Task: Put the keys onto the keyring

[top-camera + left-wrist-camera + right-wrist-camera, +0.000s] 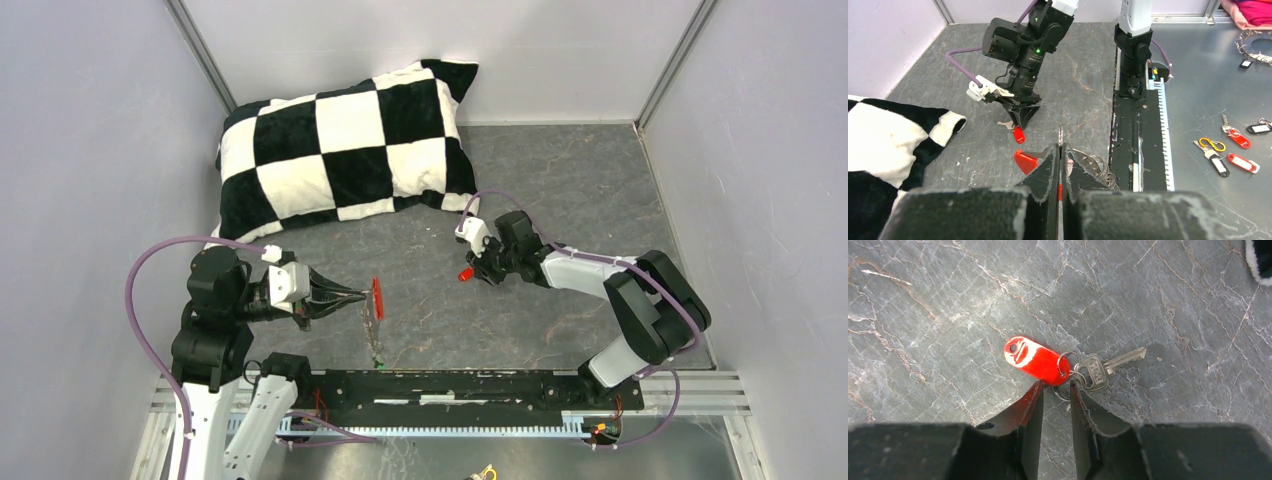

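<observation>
1. Keyring (377, 298) with its red fob hangs from the left gripper (356, 296), on the near side of the pillow (340, 150), toward the arm bases. Its metal ring hangs clear of the table (560, 180).
2. The left gripper is clenched on the keyring. In its wrist view the fingers (1050, 170) are pressed together, and a thin metal piece stands out between them.
3. A small green key (380, 362) is at the low end of the ring. I cannot tell if it is joined to it.
4. The red key (1035, 360) lies flat on the table, near the pillow's right near corner.
5. The right gripper (1055, 395) stands just over the red key. Its fingers are a narrow gap apart, with the key's small ring (1063, 390) between the tips. I cannot tell whether they pinch it.
</observation>
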Tool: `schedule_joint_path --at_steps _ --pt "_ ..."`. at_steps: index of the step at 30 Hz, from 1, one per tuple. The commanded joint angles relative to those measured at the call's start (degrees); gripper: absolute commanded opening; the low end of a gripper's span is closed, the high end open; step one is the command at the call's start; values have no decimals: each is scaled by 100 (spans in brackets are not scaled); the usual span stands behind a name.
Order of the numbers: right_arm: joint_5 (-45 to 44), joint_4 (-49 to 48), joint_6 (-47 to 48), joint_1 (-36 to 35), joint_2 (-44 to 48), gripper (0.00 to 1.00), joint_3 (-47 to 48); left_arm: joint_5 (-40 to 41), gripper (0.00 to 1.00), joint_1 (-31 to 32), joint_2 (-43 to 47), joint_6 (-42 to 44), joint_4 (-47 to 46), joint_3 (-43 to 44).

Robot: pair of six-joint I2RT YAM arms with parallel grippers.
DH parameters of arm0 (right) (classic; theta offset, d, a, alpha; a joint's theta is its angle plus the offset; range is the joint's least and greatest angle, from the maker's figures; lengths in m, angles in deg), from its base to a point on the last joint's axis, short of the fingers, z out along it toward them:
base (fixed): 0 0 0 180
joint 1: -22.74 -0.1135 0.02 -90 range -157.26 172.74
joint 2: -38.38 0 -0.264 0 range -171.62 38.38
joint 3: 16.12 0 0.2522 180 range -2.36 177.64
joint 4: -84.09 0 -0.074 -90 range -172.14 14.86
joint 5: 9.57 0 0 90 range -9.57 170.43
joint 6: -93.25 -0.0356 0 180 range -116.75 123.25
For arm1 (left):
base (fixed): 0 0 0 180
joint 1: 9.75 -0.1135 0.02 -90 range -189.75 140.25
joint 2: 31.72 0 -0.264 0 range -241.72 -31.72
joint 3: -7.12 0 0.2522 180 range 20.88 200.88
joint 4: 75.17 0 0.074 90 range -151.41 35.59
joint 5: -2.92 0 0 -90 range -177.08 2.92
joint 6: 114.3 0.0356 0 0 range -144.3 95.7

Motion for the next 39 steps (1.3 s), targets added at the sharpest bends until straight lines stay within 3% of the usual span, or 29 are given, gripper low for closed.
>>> schedule_joint_path --at_steps 1,24,31,35,39 --pt "245 -66 117 12 137 31 274 -32 2 9 48 173 -74 168" --pt "140 489 339 2 -493 36 800 -10 2 8 0 286 5 227" --pt "666 417 170 168 -537 20 873 17 2 8 -5 253 5 255" --pt "1345 448 25 431 -575 0 962 25 2 5 -5 234 8 248" --pt "1529 431 22 469 -442 0 924 16 2 7 12 234 5 228"
